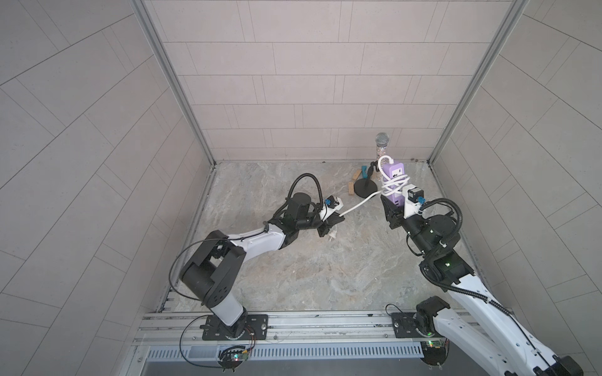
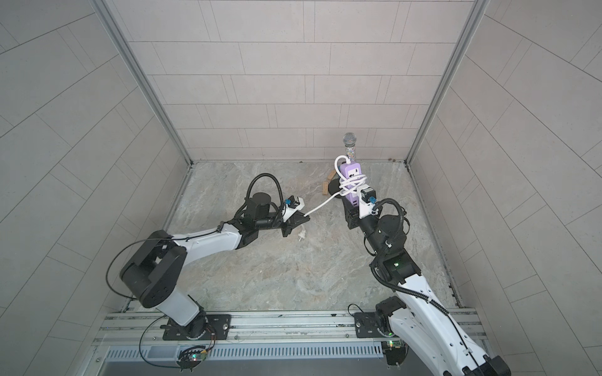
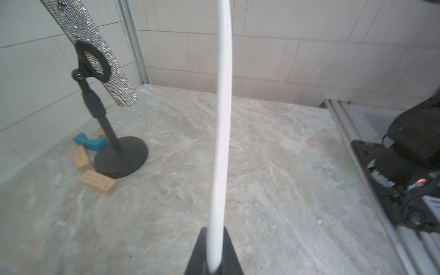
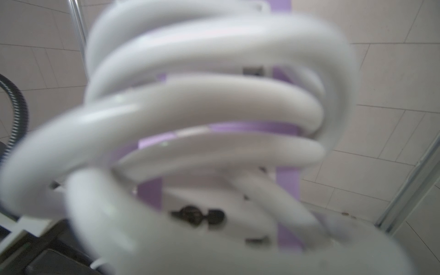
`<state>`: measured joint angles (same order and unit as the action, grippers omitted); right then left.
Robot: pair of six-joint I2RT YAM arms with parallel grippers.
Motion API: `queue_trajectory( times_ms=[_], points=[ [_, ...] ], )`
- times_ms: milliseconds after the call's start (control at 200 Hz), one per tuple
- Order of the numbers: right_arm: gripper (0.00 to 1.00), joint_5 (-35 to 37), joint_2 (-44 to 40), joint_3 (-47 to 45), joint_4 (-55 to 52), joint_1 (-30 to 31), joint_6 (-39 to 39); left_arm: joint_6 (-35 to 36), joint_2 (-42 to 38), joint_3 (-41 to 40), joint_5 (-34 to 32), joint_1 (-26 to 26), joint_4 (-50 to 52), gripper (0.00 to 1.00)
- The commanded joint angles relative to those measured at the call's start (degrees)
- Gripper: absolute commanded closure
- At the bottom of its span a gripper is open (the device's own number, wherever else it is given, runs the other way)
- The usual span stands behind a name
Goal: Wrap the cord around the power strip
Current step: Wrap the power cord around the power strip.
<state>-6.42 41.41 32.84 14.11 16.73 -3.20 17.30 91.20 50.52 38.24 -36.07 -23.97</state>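
Left gripper [image 1: 337, 218] is clamped on the cord [image 1: 358, 205], well short of the microphone stand [image 1: 365, 190]. The plug [image 1: 332, 237] is seen just past the gripper, nearer the camera. Right gripper [image 1: 394, 210] is clenched on the lower end of the power strip [image 1: 394, 172]. The strip is held tilted off the table just beside the stand, with several cord loops wound around its middle. Small blocks [image 1: 351, 188] are seen beside the stand's base.

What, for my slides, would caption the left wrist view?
Left tool pinching the white cord, glittery microphone on its stand and toy blocks beyond.
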Motion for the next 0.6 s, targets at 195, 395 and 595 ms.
queue_trajectory(
  times_ms=[195, 395, 595],
  points=[
    [1.00, 6.40, -0.32, 4.98, -4.94, -9.74, -3.01, 20.14, -9.32, 1.26, -5.50, 0.52, 26.00, 1.00],
    [1.00, 2.87, 3.50, 6.41, -10.04, -10.35, -0.42, 26.04, -16.00, 3.41, -1.48, -0.35, 32.73, 1.00],
    [1.00, 6.88, 8.72, 8.33, -16.92, -2.90, 2.80, 36.44, -18.45, 14.56, -0.56, -3.97, 47.60, 1.00]
  ],
)
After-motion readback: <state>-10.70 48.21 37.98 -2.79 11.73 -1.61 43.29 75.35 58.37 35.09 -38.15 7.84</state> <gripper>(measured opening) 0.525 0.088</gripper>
